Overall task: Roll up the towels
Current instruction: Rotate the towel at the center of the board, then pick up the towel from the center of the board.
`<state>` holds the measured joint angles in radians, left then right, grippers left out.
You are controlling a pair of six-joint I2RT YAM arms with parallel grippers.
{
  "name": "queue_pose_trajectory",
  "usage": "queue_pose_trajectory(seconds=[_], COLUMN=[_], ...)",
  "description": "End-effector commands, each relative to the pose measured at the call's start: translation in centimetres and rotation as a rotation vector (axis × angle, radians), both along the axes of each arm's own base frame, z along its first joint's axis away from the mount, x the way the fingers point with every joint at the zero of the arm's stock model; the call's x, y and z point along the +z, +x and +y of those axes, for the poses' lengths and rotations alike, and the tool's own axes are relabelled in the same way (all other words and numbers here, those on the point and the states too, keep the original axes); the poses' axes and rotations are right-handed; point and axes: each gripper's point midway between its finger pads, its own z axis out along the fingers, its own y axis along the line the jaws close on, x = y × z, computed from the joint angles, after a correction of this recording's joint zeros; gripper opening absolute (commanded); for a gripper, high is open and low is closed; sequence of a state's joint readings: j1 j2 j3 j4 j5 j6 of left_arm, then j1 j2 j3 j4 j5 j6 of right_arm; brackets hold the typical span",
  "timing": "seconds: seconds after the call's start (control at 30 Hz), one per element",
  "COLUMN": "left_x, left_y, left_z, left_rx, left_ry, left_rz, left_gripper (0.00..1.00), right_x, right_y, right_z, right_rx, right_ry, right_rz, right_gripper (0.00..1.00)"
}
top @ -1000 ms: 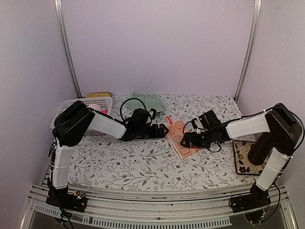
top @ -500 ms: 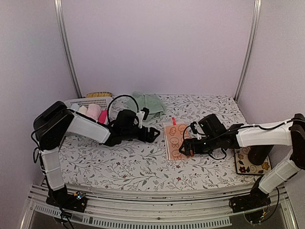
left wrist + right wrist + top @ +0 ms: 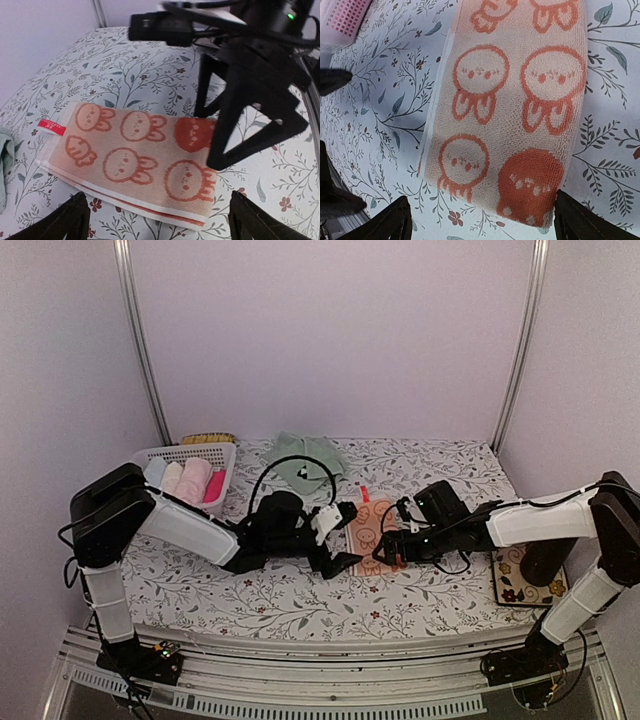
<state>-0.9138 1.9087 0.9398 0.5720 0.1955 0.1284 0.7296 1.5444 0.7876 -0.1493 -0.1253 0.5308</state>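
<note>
The orange-salmon towel (image 3: pixel 372 530), printed with bunny faces and carrying a red tag, lies flat and folded on the flowered table cover. In the left wrist view this towel (image 3: pixel 135 157) fills the middle, and in the right wrist view it (image 3: pixel 515 100) runs away from the camera. My left gripper (image 3: pixel 349 535) stands open at its left edge, its fingertips (image 3: pixel 67 222) straddling the long side. My right gripper (image 3: pixel 386 546) is open at the towel's near end, fingertips (image 3: pixel 590 220) on either side of that short edge. The pale green towel (image 3: pixel 310 455) lies crumpled at the back.
A white lattice basket (image 3: pixel 165 454) at the back left holds several rolled cloths, with a yellowish thing (image 3: pixel 207 438) behind it. A dark-rimmed flowered mat (image 3: pixel 515 580) lies at the right under the right arm. The right gripper's black fingers (image 3: pixel 250 120) stand over the towel's end.
My left arm has swung forward and right from beside the green towel to the orange towel's left edge. The orange towel went from slanted to straight. My right gripper stayed at its near end.
</note>
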Motion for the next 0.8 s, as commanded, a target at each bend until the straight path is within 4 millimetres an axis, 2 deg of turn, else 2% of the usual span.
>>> queue_pose_trajectory(seconds=[0.0,0.13,0.23,0.33,0.37,0.53,0.63,0.77], left_x=[-1.9,-1.7,-2.7,-3.4,-5.1,-7.6,-8.3,-10.1], left_y=[-2.1,-4.0,-4.5,-5.1,-5.3,-6.1,-6.1,-5.6], left_z=[-0.4,-0.3,-0.7,-1.5,-1.6,-2.4,-2.7,-3.0], left_rx=[-0.102,-0.173,-0.188,-0.2,-0.21,-0.247,-0.245,-0.229], left_ry=[0.083,0.063,0.134,0.19,0.228,0.324,0.374,0.484], left_rz=[-0.168,-0.218,-0.273,-0.344,-0.346,-0.389,-0.422,-0.475], left_gripper=[0.97,0.95,0.94,0.92,0.91,0.78,0.68,0.62], right_x=[-0.8,-1.7,-1.5,0.1,0.7,3.0,4.5,6.4], right_y=[0.4,0.3,0.1,0.3,0.4,1.1,1.4,1.4], right_z=[0.5,-0.2,-0.3,-0.5,-0.7,-2.5,-3.6,-4.6], right_rx=[0.014,-0.004,-0.005,-0.007,-0.011,-0.048,-0.072,-0.085], right_ry=[0.068,0.061,0.066,0.078,0.077,0.07,0.083,0.1], right_rz=[0.022,0.05,0.055,0.015,0.0,-0.052,-0.085,-0.127], right_gripper=[0.99,0.99,0.99,0.99,0.99,0.99,0.99,0.99])
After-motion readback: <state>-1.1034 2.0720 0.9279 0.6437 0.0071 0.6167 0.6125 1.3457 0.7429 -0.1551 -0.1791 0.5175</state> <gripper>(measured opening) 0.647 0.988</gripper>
